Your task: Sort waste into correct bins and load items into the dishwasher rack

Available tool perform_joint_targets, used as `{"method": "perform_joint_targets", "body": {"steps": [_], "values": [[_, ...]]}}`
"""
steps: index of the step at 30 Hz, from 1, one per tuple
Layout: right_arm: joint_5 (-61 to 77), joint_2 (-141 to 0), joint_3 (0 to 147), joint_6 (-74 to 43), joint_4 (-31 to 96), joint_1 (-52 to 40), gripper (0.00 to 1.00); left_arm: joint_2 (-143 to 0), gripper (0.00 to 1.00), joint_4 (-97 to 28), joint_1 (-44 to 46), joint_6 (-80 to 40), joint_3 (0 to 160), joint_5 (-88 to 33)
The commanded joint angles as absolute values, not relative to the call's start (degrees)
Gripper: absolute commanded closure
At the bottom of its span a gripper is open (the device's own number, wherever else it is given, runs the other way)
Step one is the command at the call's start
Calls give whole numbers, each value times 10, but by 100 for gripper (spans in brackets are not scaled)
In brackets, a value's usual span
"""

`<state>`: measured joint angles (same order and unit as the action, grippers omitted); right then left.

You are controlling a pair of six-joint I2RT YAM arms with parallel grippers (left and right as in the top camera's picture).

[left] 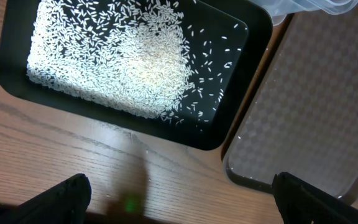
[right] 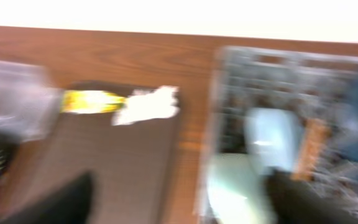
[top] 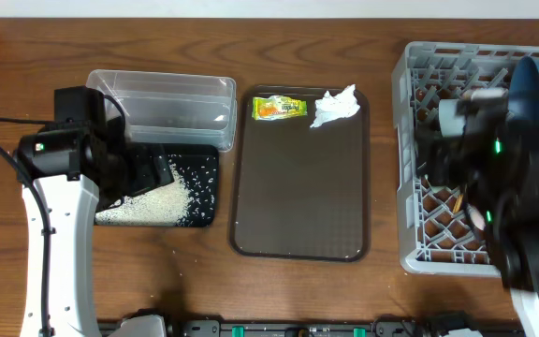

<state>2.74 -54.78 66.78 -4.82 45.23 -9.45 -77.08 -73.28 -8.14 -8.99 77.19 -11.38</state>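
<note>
Brown wood table (top: pixel 204 56). Rice (top: pixel 152 206) piled in black tray (top: pixel 210 217), its bin. Wrapper (top: pixel 279 108) and tissue (top: pixel 335 106) lie on brown tray (top: pixel 298 197), not binned yet. Blue bowl (top: pixel 536 89) stands in rack (top: pixel 410 94) for washing. Left gripper (left: pixel 188 199) wide open, empty, by black tray edge. Right gripper (right: pixel 185 199) blurry, looks open, empty.

Light is bright and even; motion blur smears the whole right wrist view, while the left wrist view is sharp, with glare on the rice (left: pixel 120 65).
</note>
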Motion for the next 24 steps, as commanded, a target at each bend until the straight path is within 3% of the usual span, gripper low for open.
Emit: {"method": "perform_joint_targets", "body": {"steps": [1,5,10,20,24], "values": [[167,-504,674,-89,461,-142,1,-765,4,-735,-83,-91,779,-107],[281,-464,674,-179,461,-177,1,-765,4,-735,-83,-91,779,-107],[277,-441,674,-144,515,-179,1,-765,4,-735,-83,-91,779,-107],[23,-434,672,-85,573,-179,1,-765,4,-735,-83,-91,779,-107],[-26,-390,625,-85,505,-141,1,-765,4,-735,-83,-91,779,-107]]}}
